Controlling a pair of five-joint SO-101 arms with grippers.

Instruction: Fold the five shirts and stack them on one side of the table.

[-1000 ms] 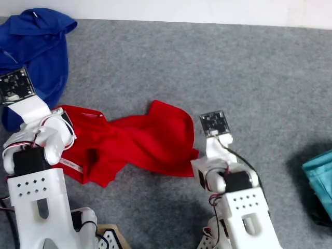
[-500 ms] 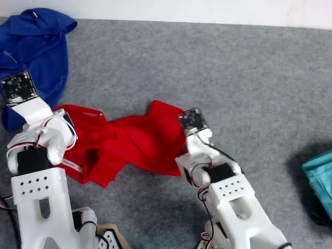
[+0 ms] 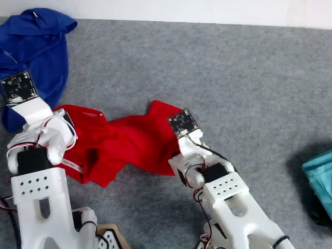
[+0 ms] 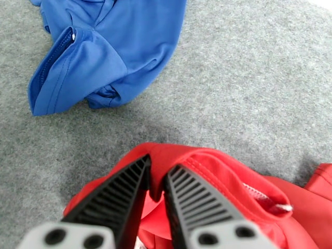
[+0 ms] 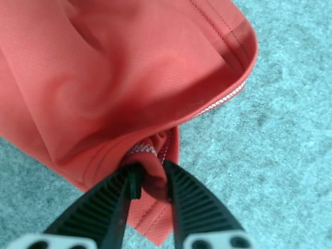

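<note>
Red shirt [image 3: 129, 142] crumpled on grey tabletop [image 3: 244, 78], long axis side to side between arms. Left hand [image 4: 158, 167] nipped tight on one end; right hand [image 5: 150, 172] pinching the opposite hem.

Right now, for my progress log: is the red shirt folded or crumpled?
Crumpled: the red shirt lies in uneven bunches, with the left gripper and right gripper each shut on an edge of it.

1. Table [image 3: 249, 72] is wearing a grey, felt-like covering, lying flat.
2. White strip [image 3: 207, 10] is running along its far edge.
3. Tan board corner [image 3: 115, 234] is showing at the near edge.
4. Light is falling evenly, casting soft shadows.
</note>
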